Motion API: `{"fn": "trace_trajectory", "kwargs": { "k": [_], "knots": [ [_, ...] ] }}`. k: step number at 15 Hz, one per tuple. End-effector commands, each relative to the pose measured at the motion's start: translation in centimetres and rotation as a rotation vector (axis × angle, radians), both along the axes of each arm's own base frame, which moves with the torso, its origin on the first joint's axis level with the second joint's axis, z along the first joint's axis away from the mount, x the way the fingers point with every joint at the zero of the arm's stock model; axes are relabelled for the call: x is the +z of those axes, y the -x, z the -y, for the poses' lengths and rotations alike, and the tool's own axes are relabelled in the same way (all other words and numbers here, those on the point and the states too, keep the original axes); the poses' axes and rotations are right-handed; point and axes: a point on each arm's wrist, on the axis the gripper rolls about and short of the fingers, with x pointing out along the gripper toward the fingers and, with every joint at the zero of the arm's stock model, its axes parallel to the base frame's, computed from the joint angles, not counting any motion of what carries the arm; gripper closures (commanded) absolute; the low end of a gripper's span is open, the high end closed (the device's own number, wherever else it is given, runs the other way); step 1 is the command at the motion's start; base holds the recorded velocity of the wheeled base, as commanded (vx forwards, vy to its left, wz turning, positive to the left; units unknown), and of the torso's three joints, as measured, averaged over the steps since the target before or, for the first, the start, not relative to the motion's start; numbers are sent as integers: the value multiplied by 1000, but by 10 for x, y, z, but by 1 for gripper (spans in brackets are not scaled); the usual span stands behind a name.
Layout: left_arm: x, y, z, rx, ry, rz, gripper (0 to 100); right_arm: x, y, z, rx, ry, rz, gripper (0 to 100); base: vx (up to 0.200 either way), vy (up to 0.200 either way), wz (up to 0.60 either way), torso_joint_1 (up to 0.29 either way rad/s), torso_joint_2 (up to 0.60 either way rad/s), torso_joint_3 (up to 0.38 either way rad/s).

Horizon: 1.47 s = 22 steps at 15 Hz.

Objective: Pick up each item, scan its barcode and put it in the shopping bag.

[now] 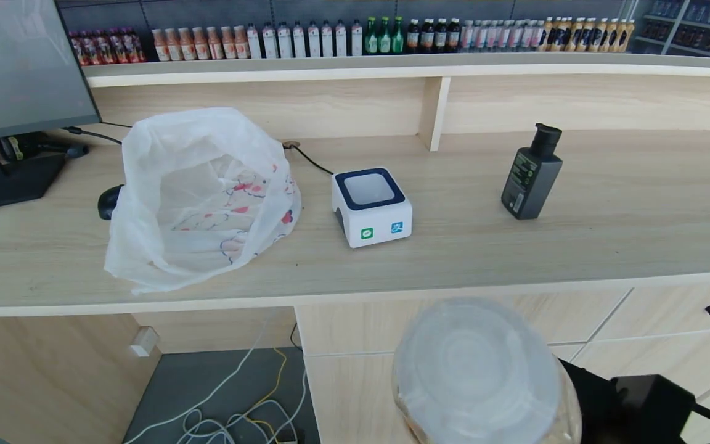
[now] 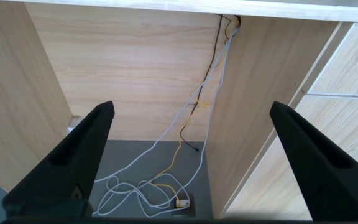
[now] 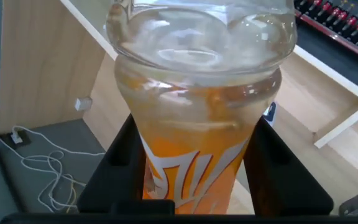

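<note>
The right gripper (image 3: 197, 165) grasps a clear bottle (image 3: 197, 74): its two black fingers (image 3: 124, 158) press against opposite sides of the lower, orange-printed part. The wide transparent end stands out beyond the fingertips. The orange is a printed label with white lettering. In the head view the bottle (image 1: 484, 370) hangs in front of the counter (image 1: 453, 259), below its edge and touching nothing else.

Beyond the right fingers, up on the counter, sits the white scanner (image 1: 371, 206) with its dark-framed window facing up. To the left of it is the shopping bag (image 1: 201, 191), a thin white plastic one, slumped with its mouth open toward the robot. A dark bottle (image 1: 530, 176) with a pump top stands upright off to the right of the scanner, well apart from it.

The left gripper (image 2: 191, 118) is released, its fingers (image 2: 73, 162) spread wide with nothing between them. Past those fingertips is the recess under the counter, where loose cables (image 2: 166, 180) run down the back panel and coil on the grey floor.
</note>
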Motion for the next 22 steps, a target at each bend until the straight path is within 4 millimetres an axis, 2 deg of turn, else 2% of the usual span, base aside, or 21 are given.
{"fn": "trace_trajectory", "kwargs": {
  "k": [1,7,11,13,16,22],
  "knots": [
    [0,0,0,0,0,1,0,0,1,2,4,12,24,100,0,0,0,0,0,0],
    [0,0,0,0,0,1,0,9,7,-2,95,80,212,100,0,0,0,0,0,0],
    [0,0,0,0,0,1,0,3,10,6,113,179,332,100,0,0,0,0,0,0],
    [0,0,0,0,0,1,0,2,20,6,143,221,399,100,0,0,0,0,0,0],
    [0,0,0,0,0,1,0,-6,24,8,137,331,508,100,0,0,0,0,0,0],
    [0,0,0,0,0,1,0,-10,22,13,117,393,574,100,0,0,0,0,0,0]
  ]
}}
